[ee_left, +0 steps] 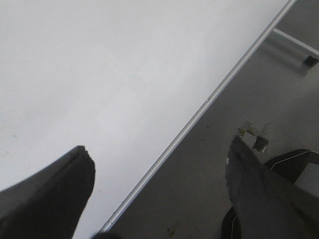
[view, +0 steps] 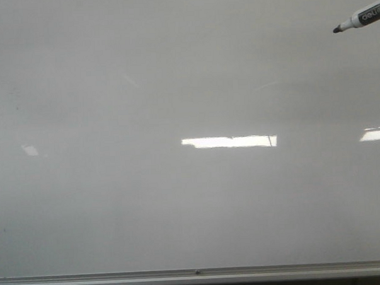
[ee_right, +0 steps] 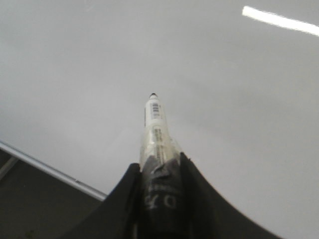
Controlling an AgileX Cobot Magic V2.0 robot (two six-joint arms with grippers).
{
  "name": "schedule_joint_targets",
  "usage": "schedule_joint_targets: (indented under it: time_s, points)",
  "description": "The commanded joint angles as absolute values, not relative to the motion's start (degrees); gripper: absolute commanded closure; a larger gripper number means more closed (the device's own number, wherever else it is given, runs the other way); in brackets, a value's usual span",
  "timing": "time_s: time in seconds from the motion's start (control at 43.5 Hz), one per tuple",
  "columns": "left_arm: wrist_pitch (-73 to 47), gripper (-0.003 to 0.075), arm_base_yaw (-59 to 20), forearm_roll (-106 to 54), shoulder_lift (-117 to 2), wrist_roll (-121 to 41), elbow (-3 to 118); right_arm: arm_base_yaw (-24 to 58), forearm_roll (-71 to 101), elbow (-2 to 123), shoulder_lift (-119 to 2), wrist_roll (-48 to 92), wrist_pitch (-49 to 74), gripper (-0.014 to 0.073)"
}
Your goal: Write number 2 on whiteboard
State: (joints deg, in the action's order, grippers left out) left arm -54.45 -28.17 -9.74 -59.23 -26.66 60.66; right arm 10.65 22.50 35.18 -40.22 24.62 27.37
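**Whiteboard unmarked, marker held at upper right**

Whiteboard [view: 180, 200] fills the front view; glossy surface, light reflections, silver bottom rail [view: 196, 273] along its lower edge. No digit 2 visible on it. Marker [view: 361, 16] enters at the upper right corner, uncapped, dark tip pointing down-left. Right gripper [ee_right: 159, 179] is clamped on the marker barrel, tip toward the board. Left gripper [ee_left: 159, 174] has its fingers [ee_left: 60, 194] spread apart, holding nothing, over the board's rail.
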Motion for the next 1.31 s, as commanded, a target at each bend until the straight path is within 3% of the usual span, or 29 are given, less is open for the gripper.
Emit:
schedule_joint_targets:
  time_s: [0.0,0.483,1.288]
  points:
    - [-50.7,0.0189,-27.98,-10.9,-58.19,-25.98,62.17,11.78,25.31,34.51,-41.55,25.66,14.74,0.066]
    - [-50.68,0.0189,-27.98,-10.9,-58.19,-25.98,62.17,16.91,25.02,34.82,-56.56,25.71,-11.73,0.066]
    - [-49.12,0.0189,-27.98,-10.9,-58.19,-25.98,62.17,18.64,24.96,38.1,-71.98,25.71,-22.43,0.0662]
